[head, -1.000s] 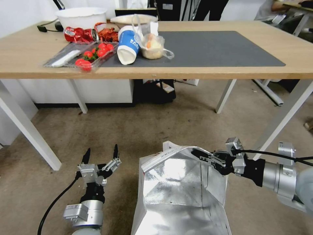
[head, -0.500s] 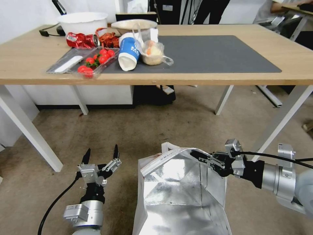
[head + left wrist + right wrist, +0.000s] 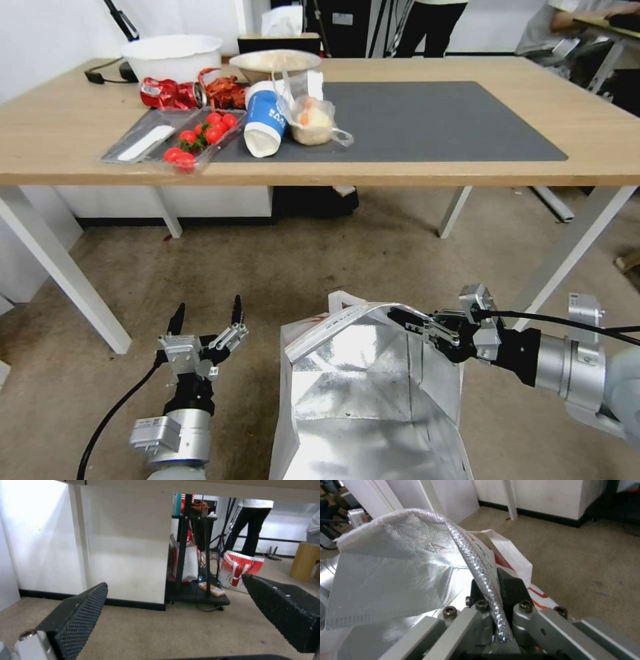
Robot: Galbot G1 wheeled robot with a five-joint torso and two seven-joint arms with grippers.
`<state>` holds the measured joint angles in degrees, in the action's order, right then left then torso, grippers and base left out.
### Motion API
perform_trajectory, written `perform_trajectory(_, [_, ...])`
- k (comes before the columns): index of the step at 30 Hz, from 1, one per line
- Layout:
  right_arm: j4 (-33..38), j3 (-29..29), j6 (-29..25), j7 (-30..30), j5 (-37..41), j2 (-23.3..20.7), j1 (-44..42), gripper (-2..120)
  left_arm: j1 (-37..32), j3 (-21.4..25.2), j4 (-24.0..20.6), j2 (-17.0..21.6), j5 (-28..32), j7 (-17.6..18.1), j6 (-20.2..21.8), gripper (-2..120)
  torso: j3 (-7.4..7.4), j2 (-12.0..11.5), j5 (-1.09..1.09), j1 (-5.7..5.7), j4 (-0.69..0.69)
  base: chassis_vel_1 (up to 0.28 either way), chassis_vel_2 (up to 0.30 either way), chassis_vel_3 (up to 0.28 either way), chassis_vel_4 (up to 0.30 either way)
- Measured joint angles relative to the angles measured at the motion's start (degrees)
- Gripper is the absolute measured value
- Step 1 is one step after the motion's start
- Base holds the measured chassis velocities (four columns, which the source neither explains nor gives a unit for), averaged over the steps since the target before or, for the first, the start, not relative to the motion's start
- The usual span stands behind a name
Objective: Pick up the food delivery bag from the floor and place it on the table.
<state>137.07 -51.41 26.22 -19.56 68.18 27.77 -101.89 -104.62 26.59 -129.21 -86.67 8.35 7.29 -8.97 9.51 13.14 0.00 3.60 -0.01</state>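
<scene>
The food delivery bag stands open in front of me, silver foil lining up, its base cut off by the head view's lower edge. My right gripper is shut on the bag's far right rim. The right wrist view shows the foil rim pinched in that gripper, with a white strap handle behind it. My left gripper hovers open over the floor, left of the bag and touching nothing; its fingers are spread wide. The table with its dark grey mat lies ahead.
On the table's left half are a white bowl, a crushed red can, a tray of tomatoes, a tipped blue cup and a clear food bag. White table legs flank the floor ahead. A black shelf stands under the table.
The whole head view has shifted: the table sits lower in the picture and shows more of its top. Both grippers and the bag hold their places in the view.
</scene>
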Motion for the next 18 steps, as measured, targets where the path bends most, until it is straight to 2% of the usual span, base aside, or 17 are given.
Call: perform_trajectory(18, [0.39, -0.80, 0.09, -0.22, -0.18, -0.17, -0.54, 0, -0.02, 0.01, 0.00, -0.08, -0.17, -0.29, -0.05, 100, 3.01, 4.12, 0.00, 1.15, 0.00, 0.000, 0.000, 0.000, 0.000])
